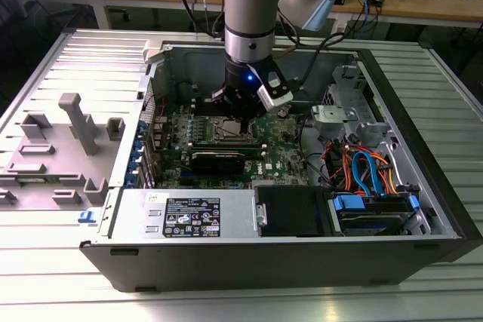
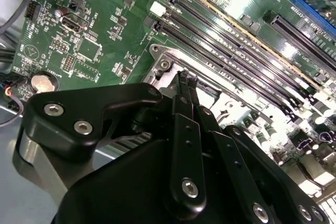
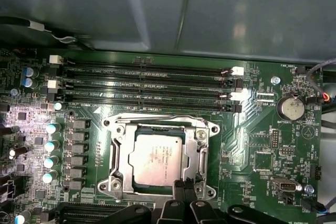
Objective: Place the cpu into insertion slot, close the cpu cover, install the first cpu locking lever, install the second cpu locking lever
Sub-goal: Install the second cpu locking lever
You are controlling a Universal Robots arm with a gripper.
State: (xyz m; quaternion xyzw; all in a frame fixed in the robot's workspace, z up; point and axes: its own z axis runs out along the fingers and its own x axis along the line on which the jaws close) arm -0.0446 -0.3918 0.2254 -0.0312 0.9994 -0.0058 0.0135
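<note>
**Gripper down at the socket edge, chip seated under the frame**

The open computer case (image 1: pixel 423 209) lay flat on the ribbed aluminium table (image 1: pixel 45 262), and my arm (image 1: pixel 253 5) reached straight down into its middle. At the exterior view's right of the case sat a tangle of orange and blue cables (image 1: pixel 366 167) beside a metal drive cage (image 1: pixel 339 115); a silver-grey power supply block (image 1: pixel 290 213) lined the near wall. None of these touched me.

The green motherboard (image 3: pixel 262 145) filled the floor of the case. Four long black memory slots (image 3: pixel 147 87) ran just beside the insertion slot (image 3: pixel 157 124), with a row of small cylindrical capacitors (image 3: pixel 52 145) on its other side and a round coin battery (image 3: pixel 290 107) well apart.

The cpu (image 3: pixel 157 158) lay flat inside the insertion slot, its silvery top showing through the window of the cpu cover (image 3: pixel 202 156), which was lying down over it.

My gripper (image 3: pixel 185 188) had its black fingers (image 2: pixel 184 90) drawn close together, nearly touching, at the edge of the cover frame. I could not tell whether they pinched anything.
</note>
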